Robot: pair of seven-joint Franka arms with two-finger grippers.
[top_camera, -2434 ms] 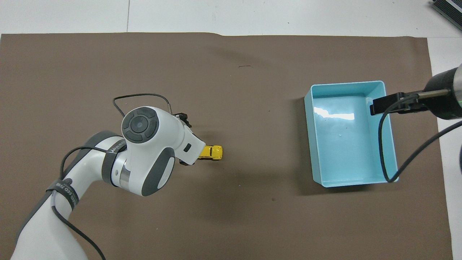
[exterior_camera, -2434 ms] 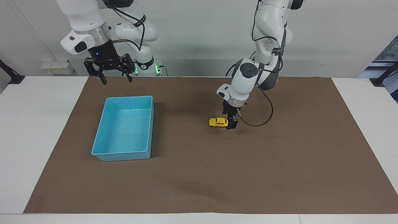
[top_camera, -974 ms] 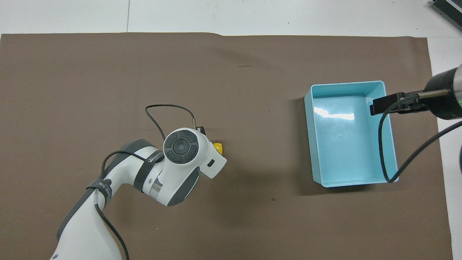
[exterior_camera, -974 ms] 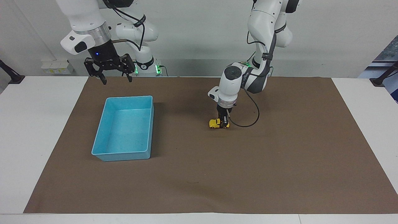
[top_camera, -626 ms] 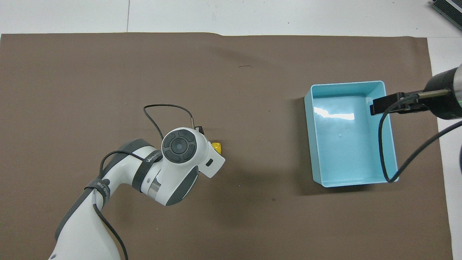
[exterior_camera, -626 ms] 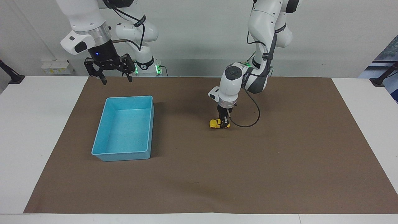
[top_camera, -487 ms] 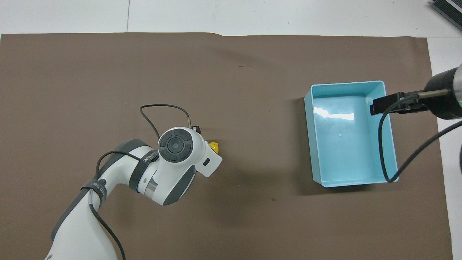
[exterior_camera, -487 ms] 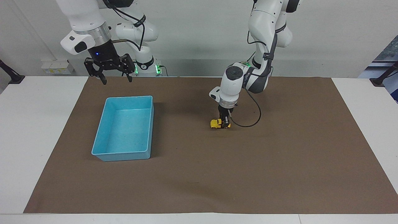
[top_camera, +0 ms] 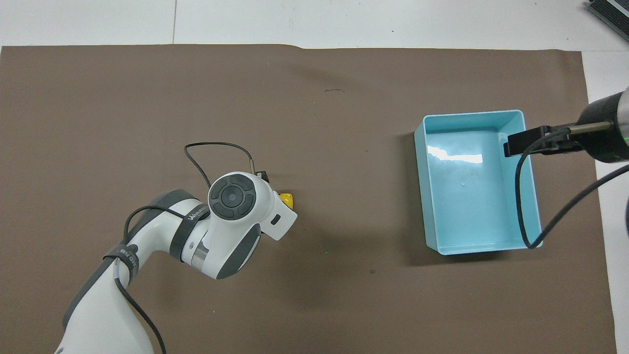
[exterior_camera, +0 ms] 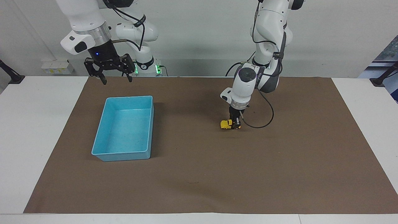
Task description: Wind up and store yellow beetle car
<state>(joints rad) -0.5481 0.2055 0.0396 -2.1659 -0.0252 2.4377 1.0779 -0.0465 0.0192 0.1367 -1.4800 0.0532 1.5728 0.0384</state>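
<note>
The yellow beetle car (exterior_camera: 225, 124) stands on the brown mat, about mid-table. My left gripper (exterior_camera: 235, 124) points straight down and is shut on the car's rear part, at mat level. In the overhead view only the car's front tip (top_camera: 286, 199) shows past the left arm's wrist; the fingers are hidden there. The light blue bin (exterior_camera: 124, 154) stands empty toward the right arm's end of the table and also shows in the overhead view (top_camera: 428, 196). My right gripper (exterior_camera: 115, 79) is open and empty, raised high over the bin.
The brown mat (exterior_camera: 199, 180) covers most of the white table. A black cable (exterior_camera: 264, 119) loops from the left wrist beside the car. A cable from the right arm hangs over the bin in the overhead view (top_camera: 518, 196).
The left gripper came over the car, closed on it, and has drawn it along the mat toward the left arm's end of the table. The right arm has not moved.
</note>
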